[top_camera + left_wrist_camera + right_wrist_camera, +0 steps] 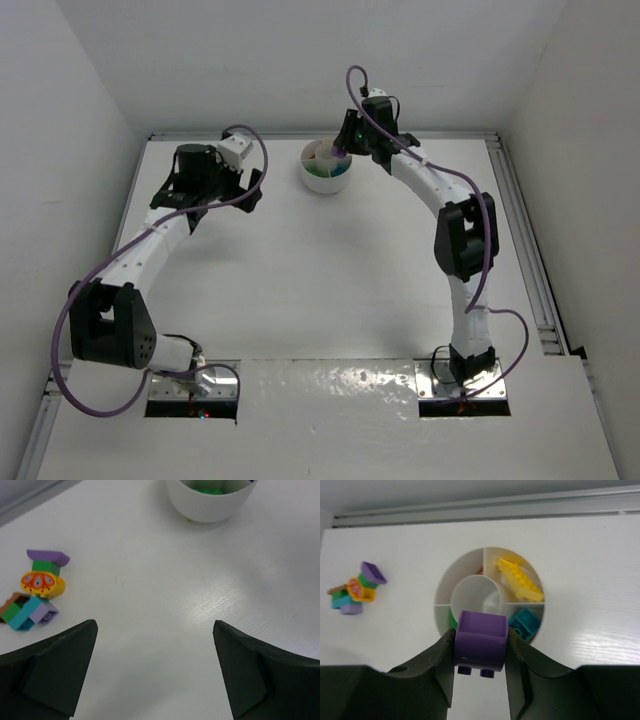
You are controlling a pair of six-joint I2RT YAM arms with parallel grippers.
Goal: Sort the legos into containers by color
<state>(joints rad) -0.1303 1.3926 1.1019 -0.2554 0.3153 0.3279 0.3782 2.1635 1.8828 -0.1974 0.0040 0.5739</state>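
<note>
Purple brick (480, 639) pinched in our right gripper (480, 642) above the dish (451, 574) rim (yellow brick (520, 579) inside); our left gripper (154, 627) spread wide.

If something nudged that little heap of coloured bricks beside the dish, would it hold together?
Possibly not: the heap looks uneven, its purple wedge perched crooked on top, so it might tip or shed pieces. Small hard plastic on a smooth table would likely slide readily.
</note>
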